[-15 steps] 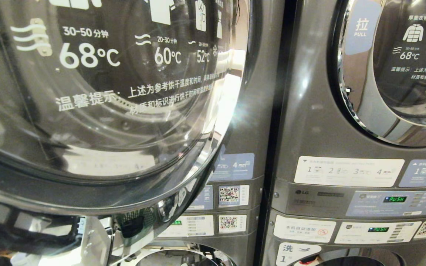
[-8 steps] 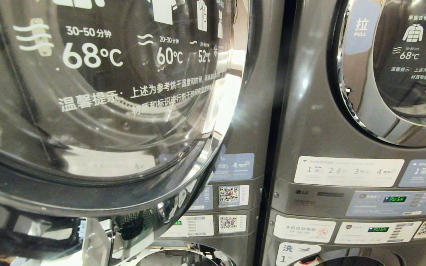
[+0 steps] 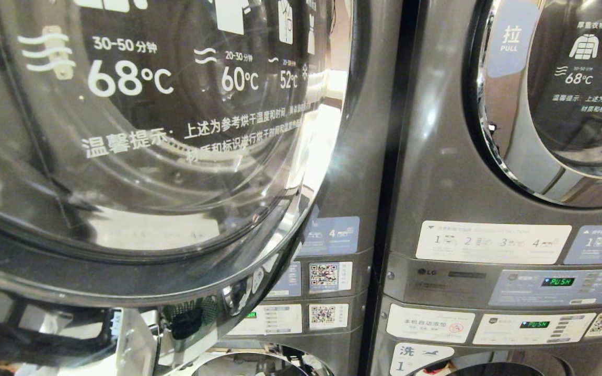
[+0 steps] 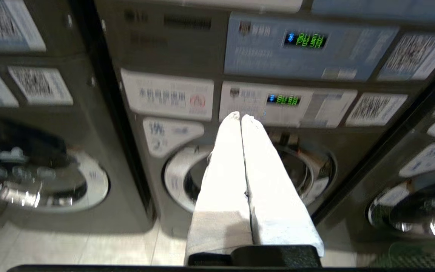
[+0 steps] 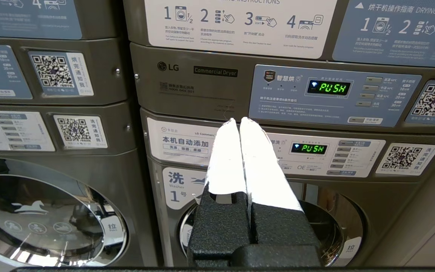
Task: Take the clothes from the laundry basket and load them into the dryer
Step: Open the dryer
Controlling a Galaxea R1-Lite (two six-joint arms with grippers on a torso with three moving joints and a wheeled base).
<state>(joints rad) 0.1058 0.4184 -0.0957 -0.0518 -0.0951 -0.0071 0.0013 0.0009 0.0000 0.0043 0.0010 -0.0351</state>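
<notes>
The dryer door (image 3: pixel 139 156), a big round glass printed with temperatures, stands swung out close to my head camera on the left. A second dryer (image 3: pixel 458 172) with its door shut is on the right. Part of the laundry basket shows at the lower right of my left wrist view; the clothes are out of view. Neither arm shows in the head view. My left gripper (image 4: pixel 240 116) is shut with nothing in it, its white fingers pointing at a washer's control panel (image 4: pixel 285 102). My right gripper (image 5: pixel 239 120) is also shut and empty, held before the seam between the dryer panel (image 5: pixel 217 81) and the washer below.
The machines are stacked, dryers over washers, side by side in a row. Lit displays (image 3: pixel 557 281) read PUSH. A washer porthole (image 5: pixel 334 226) lies below the right gripper. Pale tiled floor (image 4: pixel 70 245) shows in front of the washers.
The big glass door has shifted a touch to the right against the machines behind it. Nothing else differs in the head view.
</notes>
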